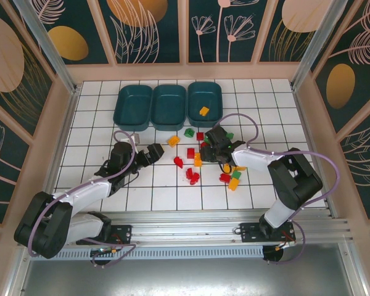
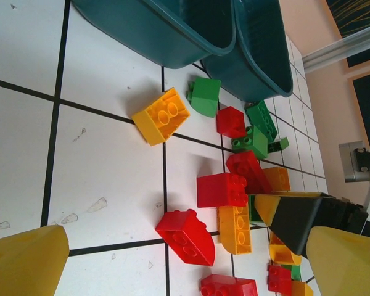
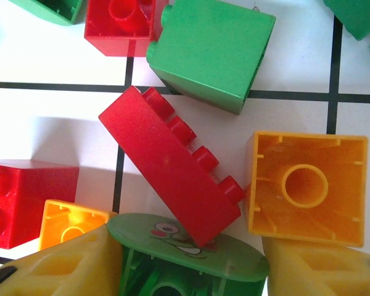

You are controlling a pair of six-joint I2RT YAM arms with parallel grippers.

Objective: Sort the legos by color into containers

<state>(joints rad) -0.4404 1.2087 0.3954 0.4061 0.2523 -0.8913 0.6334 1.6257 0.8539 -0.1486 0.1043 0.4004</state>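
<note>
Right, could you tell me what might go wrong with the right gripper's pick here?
The long red brick lies tilted over the green face-printed piece between the fingers of the right gripper; a lift could drag or flip it. The upturned orange brick sits right by one finger, so closing might catch it too, mixing colors.

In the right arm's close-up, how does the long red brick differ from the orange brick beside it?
The red brick is long, with a row of four studs; the orange brick is square. The red one lies on its side, studs sideways; the orange one is upside down, hollow underside showing. Both are plastic toy bricks.
</note>
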